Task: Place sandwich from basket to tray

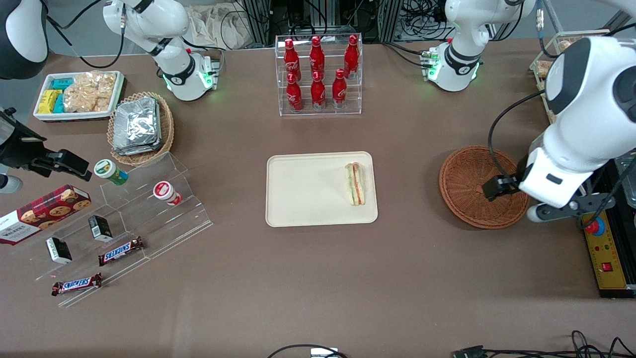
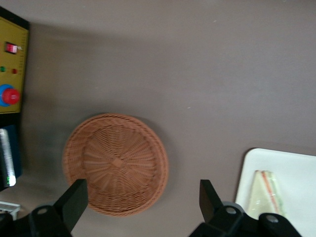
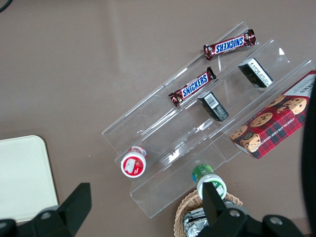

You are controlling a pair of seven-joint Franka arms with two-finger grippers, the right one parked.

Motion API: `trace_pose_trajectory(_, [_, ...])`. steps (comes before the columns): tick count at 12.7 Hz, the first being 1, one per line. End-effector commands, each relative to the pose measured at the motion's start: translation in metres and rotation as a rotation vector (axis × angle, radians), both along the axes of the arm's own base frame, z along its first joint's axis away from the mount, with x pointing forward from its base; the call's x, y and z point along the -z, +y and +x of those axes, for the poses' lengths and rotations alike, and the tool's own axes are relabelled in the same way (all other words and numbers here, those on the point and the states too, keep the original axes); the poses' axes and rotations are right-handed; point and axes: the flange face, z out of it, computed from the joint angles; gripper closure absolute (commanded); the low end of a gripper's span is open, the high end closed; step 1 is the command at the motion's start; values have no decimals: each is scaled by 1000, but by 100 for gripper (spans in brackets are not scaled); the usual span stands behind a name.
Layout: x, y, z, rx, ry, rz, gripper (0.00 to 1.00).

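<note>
The sandwich (image 1: 355, 184) lies on the cream tray (image 1: 308, 199), along the tray's edge nearest the working arm. It is a pale wedge with green and red filling. The reddish-brown wicker basket (image 1: 467, 179) holds nothing and stands beside the tray, toward the working arm's end. My gripper (image 1: 497, 189) hangs above the basket, open, with nothing between its fingers. In the left wrist view the gripper (image 2: 140, 192) is open over the basket (image 2: 116, 163) rim, and the sandwich (image 2: 266, 195) shows on the tray (image 2: 296, 168).
A clear rack of red cola bottles (image 1: 318, 74) stands farther from the front camera than the tray. A yellow control box with a red button (image 1: 603, 248) sits by the basket. A stepped acrylic shelf of snacks (image 1: 124, 223), a tan basket of foil packets (image 1: 141, 127) and a white bin (image 1: 79, 94) lie toward the parked arm's end.
</note>
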Motion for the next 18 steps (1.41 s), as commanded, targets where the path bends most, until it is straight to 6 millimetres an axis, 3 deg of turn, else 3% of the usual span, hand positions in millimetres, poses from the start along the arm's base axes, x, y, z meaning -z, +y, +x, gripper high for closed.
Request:
trace_pose_trajectory(1, [0,43,-12,57,17,-3,0])
trace_pose_trajectory(5, [-18,111,-21,53,-7,-93,0])
trace_pose_trajectory(8, [-36,119,-23,44,-28,-36,0])
trace_pose_trajectory(13, [-29,128,-22,41,12,-35,0])
trace_pose_trajectory(18, [-35,128,-26,32,3,-41,0])
